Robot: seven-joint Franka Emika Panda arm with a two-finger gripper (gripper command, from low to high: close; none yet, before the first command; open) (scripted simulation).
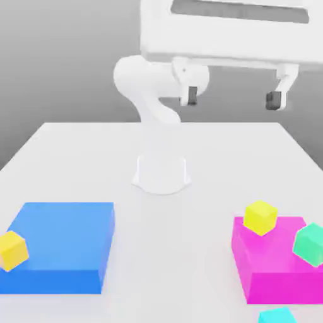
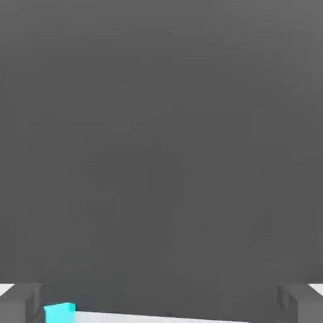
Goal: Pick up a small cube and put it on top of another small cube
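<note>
My gripper (image 1: 232,98) hangs high above the table near the top of the exterior view, open, its two dark fingertips (image 1: 192,96) far apart with nothing between them. One yellow cube (image 1: 260,217) rests on the back edge of the magenta block (image 1: 277,262). A green cube (image 1: 310,244) sits on that block's right side. Another yellow cube (image 1: 11,250) leans at the blue block's (image 1: 60,245) left front. A cyan cube (image 1: 277,315) lies at the front edge of the table; it also appears in the hand view as the cyan cube (image 2: 60,312).
The arm's white base (image 1: 161,171) stands at the table's middle back. The white table (image 1: 170,221) spreads between the blue block at the exterior view's left and the magenta block at its right.
</note>
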